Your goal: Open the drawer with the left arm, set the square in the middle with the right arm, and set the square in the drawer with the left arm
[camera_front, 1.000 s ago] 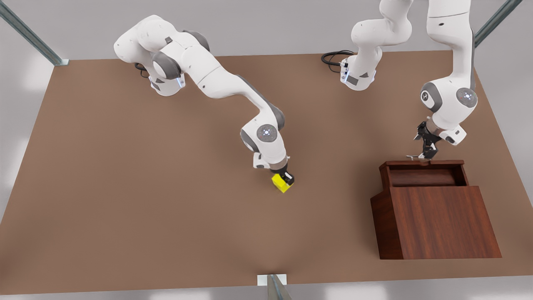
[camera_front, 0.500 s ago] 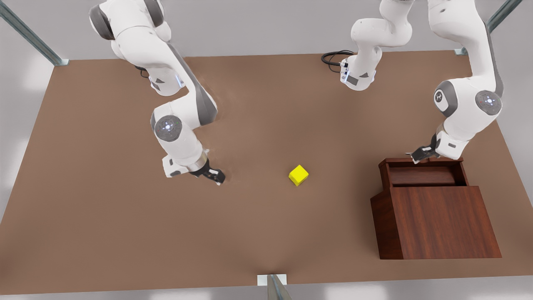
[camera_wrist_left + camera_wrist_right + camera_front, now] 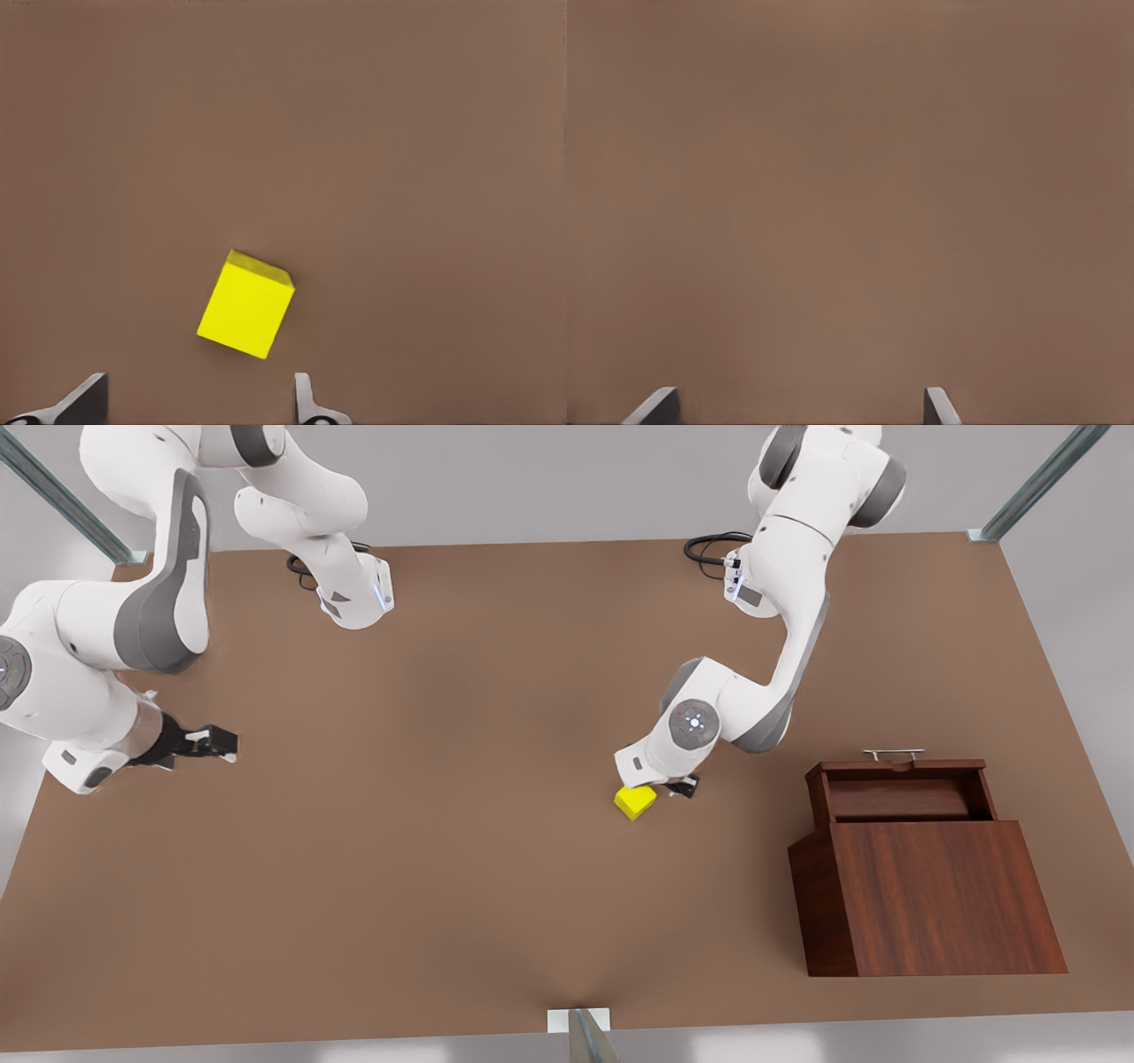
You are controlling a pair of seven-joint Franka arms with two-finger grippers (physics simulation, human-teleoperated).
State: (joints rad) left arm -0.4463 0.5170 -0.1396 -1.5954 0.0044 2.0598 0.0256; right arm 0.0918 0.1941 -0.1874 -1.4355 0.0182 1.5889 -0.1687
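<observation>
A: What's on the table (image 3: 372, 886)?
B: A wooden box (image 3: 939, 895) at the front view's right, its drawer (image 3: 899, 788) pulled out.
A: And the arms?
B: The left gripper (image 3: 678, 786) hangs over the square (image 3: 635, 802), fingers (image 3: 306, 403) spread wide, nothing held. The right gripper (image 3: 217, 744) waits near the front view's left edge, fingers (image 3: 939, 407) parted over bare table.
A: The square?
B: Resting mid-table, well apart from the drawer.

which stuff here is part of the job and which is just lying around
Part of the job:
- yellow square on the table's middle
- open drawer
- left end effector, open beside the square
- right end effector, open, waiting at the front view's left

Just there:
- black cable
- table
</observation>
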